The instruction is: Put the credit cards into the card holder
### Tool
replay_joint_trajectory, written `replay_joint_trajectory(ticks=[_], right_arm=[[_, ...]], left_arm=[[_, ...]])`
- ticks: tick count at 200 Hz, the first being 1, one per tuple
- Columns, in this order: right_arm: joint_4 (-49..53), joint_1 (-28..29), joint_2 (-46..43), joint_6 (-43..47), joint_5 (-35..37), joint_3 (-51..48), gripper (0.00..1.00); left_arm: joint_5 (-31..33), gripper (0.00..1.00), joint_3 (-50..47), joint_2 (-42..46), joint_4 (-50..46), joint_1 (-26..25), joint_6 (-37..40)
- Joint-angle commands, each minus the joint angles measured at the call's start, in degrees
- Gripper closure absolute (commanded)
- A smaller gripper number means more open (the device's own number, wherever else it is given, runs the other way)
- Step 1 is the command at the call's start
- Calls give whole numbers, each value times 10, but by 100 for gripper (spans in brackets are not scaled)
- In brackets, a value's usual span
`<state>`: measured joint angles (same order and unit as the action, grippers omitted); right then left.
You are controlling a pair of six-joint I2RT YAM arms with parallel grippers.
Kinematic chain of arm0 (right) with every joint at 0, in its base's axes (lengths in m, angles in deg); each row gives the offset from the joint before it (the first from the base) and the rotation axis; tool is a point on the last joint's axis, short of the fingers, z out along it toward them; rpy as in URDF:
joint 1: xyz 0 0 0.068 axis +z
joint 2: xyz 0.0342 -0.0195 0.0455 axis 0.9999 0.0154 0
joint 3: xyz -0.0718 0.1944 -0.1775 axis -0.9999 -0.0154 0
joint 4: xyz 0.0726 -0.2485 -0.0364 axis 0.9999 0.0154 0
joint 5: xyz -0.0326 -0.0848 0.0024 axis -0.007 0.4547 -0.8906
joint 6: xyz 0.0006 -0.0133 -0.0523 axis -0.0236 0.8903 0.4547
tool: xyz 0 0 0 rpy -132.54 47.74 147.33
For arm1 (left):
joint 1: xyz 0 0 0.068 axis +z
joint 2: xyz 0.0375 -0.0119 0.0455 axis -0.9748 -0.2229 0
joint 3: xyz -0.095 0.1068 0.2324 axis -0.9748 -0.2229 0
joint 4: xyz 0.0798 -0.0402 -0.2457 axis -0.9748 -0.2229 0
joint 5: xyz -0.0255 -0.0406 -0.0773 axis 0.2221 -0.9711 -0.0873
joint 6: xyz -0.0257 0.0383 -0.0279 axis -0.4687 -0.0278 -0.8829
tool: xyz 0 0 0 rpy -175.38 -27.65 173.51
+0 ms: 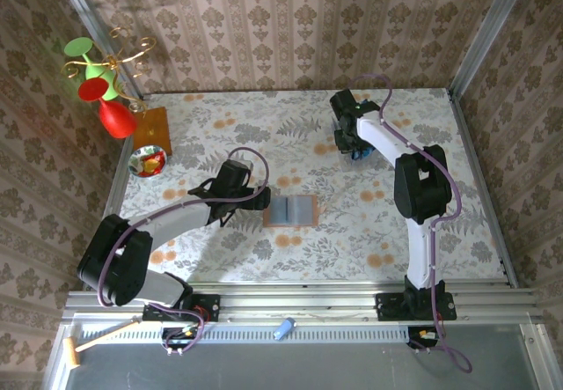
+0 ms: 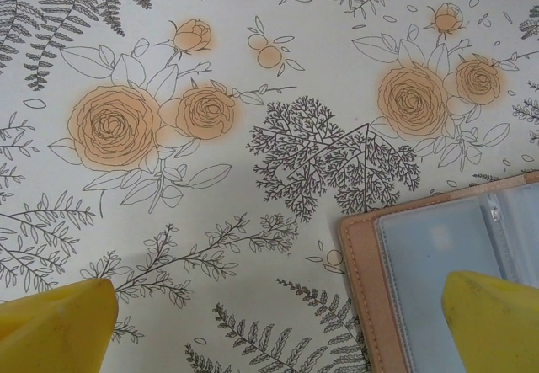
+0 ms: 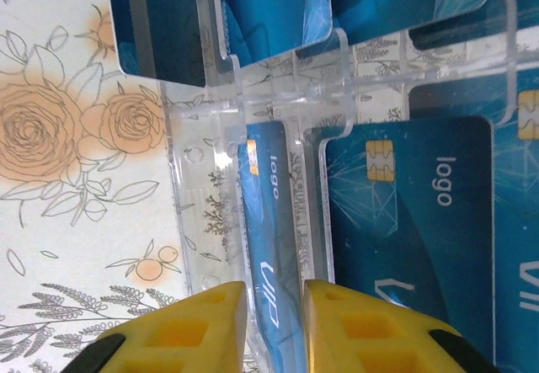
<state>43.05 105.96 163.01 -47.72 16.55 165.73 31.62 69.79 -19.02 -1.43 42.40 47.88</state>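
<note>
We are at the pick-up: the right tool (image 3: 274,293) straddles one credit card (image 3: 268,209) standing in the clear rack (image 3: 210,129), though we cannot tell if it pinches yet, while the left tool (image 2: 276,306), spread wide, has the card holder (image 2: 425,263) under one finger, and next we judge a firm pinch and a straight lift.

**White-and-Black Arms With Yellow-Fingered Grippers**

Both arms shared one look. The left arm (image 1: 176,223) and the right arm (image 1: 422,249) had glossy white links joined by bulky black joint housings. A thin purple cable (image 1: 251,150) looped along the left arm, and a second purple cable (image 1: 376,77) arched over the right. Each arm stood on a black mount, the left base (image 1: 180,306) and the right base (image 1: 413,305). The left gripper (image 2: 274,327) had smooth, bright yellow fingers (image 2: 55,327). The right gripper (image 3: 275,322) had yellow fingers (image 3: 194,331) with recessed pockets and black backing.
</note>
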Motion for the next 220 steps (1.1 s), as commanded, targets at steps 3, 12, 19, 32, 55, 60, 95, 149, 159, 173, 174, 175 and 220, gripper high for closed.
replay_joint_trajectory(ticks=[3,12,19,32,55,60,95,149,159,173,174,175,220], right_arm=[[14,-10,13,-3,-13,22,75],[13,-12,14,-4,-17,22,77],[12,-13,15,-4,-22,22,77],[14,-14,18,-6,-27,24,78],[14,-16,23,-8,-32,24,80],[14,-16,24,-8,-32,24,81],[11,-17,23,-9,-36,24,86],[11,-18,25,-10,-41,31,85],[11,-20,26,-10,-43,31,85],[10,-20,26,-12,-45,31,85],[10,-20,26,-12,-45,31,85],[11,-20,26,-12,-45,31,85],[9,-22,24,-17,-56,36,86]], left_arm=[[-8,0,5,-5,6,5,6],[-8,0,5,-5,6,4,6],[-9,0,4,-5,7,5,6],[-9,0,3,-6,8,5,5],[-9,0,3,-8,8,5,5],[-9,0,3,-8,8,5,5],[-10,0,3,-9,9,4,5],[-12,0,6,-15,11,4,3],[-12,0,6,-16,10,4,2],[-12,0,6,-17,10,4,2],[-12,0,6,-17,11,5,2],[-12,0,6,-17,11,4,2],[-14,0,11,-22,12,3,2]])
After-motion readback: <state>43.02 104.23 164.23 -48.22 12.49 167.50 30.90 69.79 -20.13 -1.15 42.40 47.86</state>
